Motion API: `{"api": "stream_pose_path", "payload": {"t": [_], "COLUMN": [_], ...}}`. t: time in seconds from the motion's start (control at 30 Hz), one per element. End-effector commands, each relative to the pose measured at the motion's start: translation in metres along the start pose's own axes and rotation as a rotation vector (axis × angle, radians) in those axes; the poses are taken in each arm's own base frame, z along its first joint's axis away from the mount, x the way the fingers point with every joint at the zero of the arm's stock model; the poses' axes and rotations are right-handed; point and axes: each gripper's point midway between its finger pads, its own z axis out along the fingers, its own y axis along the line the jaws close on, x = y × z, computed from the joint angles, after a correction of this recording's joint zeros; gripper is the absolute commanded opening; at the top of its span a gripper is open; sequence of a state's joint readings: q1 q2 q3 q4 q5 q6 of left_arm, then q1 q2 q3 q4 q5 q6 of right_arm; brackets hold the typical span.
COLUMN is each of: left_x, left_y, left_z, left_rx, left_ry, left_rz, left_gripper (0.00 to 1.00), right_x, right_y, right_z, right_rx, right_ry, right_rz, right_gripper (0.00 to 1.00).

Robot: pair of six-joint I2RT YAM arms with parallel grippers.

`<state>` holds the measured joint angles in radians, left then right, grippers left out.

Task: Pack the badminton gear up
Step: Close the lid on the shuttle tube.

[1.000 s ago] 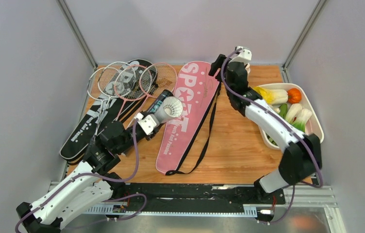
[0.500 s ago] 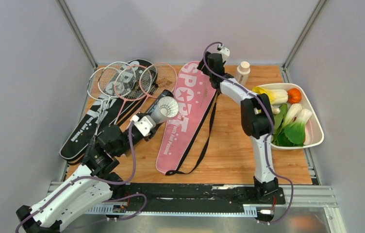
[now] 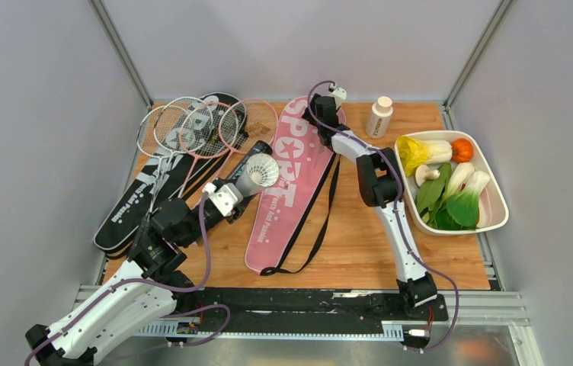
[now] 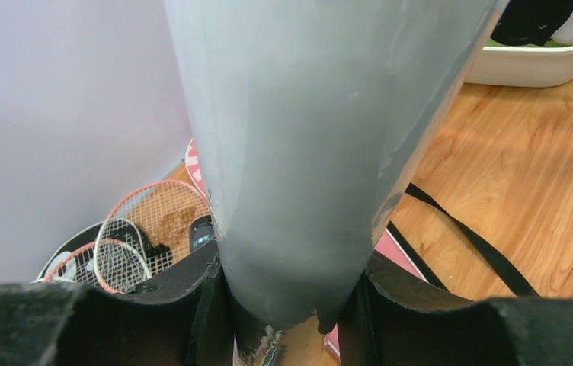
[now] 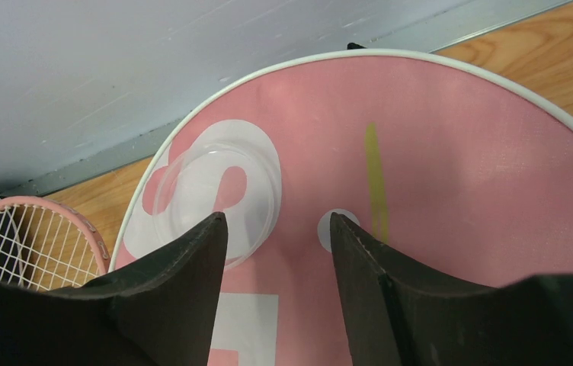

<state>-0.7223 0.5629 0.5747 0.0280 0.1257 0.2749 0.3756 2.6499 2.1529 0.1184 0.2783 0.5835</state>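
Observation:
My left gripper (image 3: 230, 196) (image 4: 291, 282) is shut on a grey-white tube (image 3: 248, 181) (image 4: 306, 137), tilted up off the table. A white feather shuttlecock (image 3: 266, 170) sits in its open far end. My right gripper (image 3: 320, 116) (image 5: 277, 225) is open and empty, just above the top of the pink "SPORT" bag (image 3: 299, 183) (image 5: 436, 175). A clear round lid (image 5: 215, 191) lies on the bag by the left finger. Pink and white rackets (image 3: 192, 126) (image 4: 158, 221) lie on the black bag (image 3: 140, 197) at the back left. A black tube (image 3: 257, 149) lies beside them.
A small white bottle with a beige cap (image 3: 379, 117) stands at the back right. A white tray (image 3: 497, 200) of toy vegetables sits along the right edge. The pink bag's black strap (image 3: 321, 221) trails over the wooden table. Grey walls close in on three sides.
My right arm has swung left from beside the bottle to over the top of the pink bag. My left gripper has drawn back slightly with the tube.

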Motion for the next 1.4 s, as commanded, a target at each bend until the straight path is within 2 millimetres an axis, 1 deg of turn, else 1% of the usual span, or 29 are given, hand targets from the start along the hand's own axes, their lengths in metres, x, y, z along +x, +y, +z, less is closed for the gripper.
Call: {"api": "stream_pose_path", "payload": {"t": [0.0,0.1,0.17,0.27,0.37,0.4,0.53,0.63,0.73,0.8,0.97,1.03,1.13,1.2,1.27,1.37], "left_x": [-0.027,-0.027,-0.026,-0.025,-0.027,-0.028,-0.031,-0.031,-0.032,-0.033,-0.034,-0.033,-0.033,-0.032,-0.032,-0.034], "left_y": [0.005,0.007,0.009,0.011,0.012,0.013,0.014,0.014,0.014,0.014,0.017,0.018,0.018,0.017,0.019,0.019], "left_z": [0.002,0.001,0.001,0.001,0.000,0.000,-0.001,-0.002,-0.002,-0.003,-0.005,-0.006,-0.006,-0.006,-0.006,-0.006], "left_rx": [-0.015,-0.022,-0.033,-0.049,-0.053,-0.054,-0.062,-0.060,-0.060,-0.060,-0.075,-0.083,-0.082,-0.078,-0.084,-0.083], "left_ry": [-0.103,-0.102,-0.097,-0.091,-0.096,-0.097,-0.107,-0.109,-0.113,-0.114,-0.117,-0.113,-0.115,-0.113,-0.109,-0.104], "left_rz": [0.004,0.006,0.007,0.007,0.008,0.008,0.011,0.008,0.009,0.009,0.020,0.023,0.024,0.027,0.029,0.031], "left_gripper": [0.27,0.27,0.27,0.27,0.27,0.27,0.27,0.27,0.27,0.27,0.28,0.28,0.27,0.27,0.27,0.27], "right_x": [-0.005,0.011,0.017,0.018,0.013,0.017,0.018,0.010,-0.001,-0.011,-0.032,-0.040,-0.052,-0.058,-0.064,-0.072], "right_y": [0.030,0.025,0.019,0.012,0.005,0.000,-0.005,-0.009,-0.007,-0.003,0.010,0.012,0.016,0.014,0.009,-0.006], "right_z": [0.005,0.008,0.009,0.007,0.003,0.000,-0.004,-0.009,-0.017,-0.024,-0.048,-0.062,-0.088,-0.107,-0.126,-0.159], "right_rx": [-0.075,-0.049,-0.032,0.019,0.068,0.090,0.115,0.139,0.138,0.130,0.079,0.060,0.019,-0.004,-0.004,0.008], "right_ry": [-0.051,-0.035,-0.014,0.005,0.010,0.031,0.055,0.056,0.050,0.048,0.063,0.076,0.103,0.122,0.131,0.142], "right_rz": [0.036,0.039,0.066,0.053,0.034,0.018,-0.027,-0.064,-0.090,-0.111,-0.186,-0.215,-0.236,-0.265,-0.284,-0.294], "right_gripper": [0.57,0.55,0.51,0.45,0.36,0.34,0.22,0.13,0.01,0.00,0.00,0.00,0.00,0.00,0.00,0.00]}}
